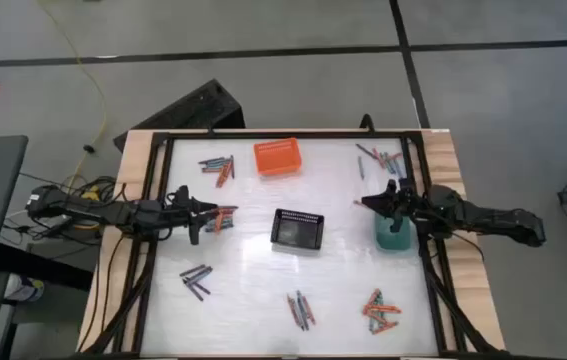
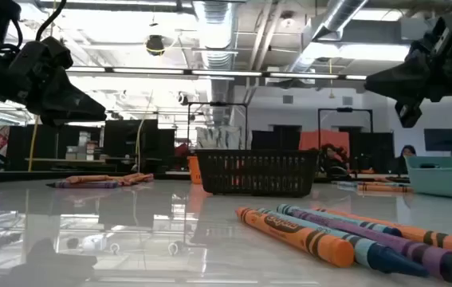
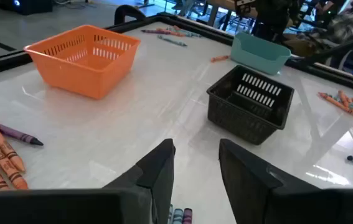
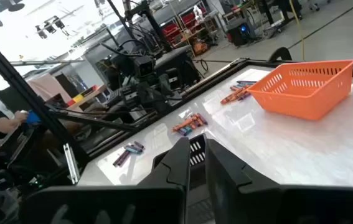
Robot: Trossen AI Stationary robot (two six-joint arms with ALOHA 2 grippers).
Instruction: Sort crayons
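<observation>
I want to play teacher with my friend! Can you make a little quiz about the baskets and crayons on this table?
1. True or false: the orange basket has crayons in it.
2. Which basket sits nearest the table's middle? A orange, B black, C teal
3. The right tool hovers beside the ____ basket.

Key: 1 false, it looks empty. 2 B, the black basket. 3 teal, the teal basket.

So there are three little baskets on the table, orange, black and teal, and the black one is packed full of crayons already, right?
Not quite. The three baskets are there, orange, black and teal, but the left wrist view looks into the black one and shows it empty. In the high view the crayons lie in small piles on the table.
</observation>
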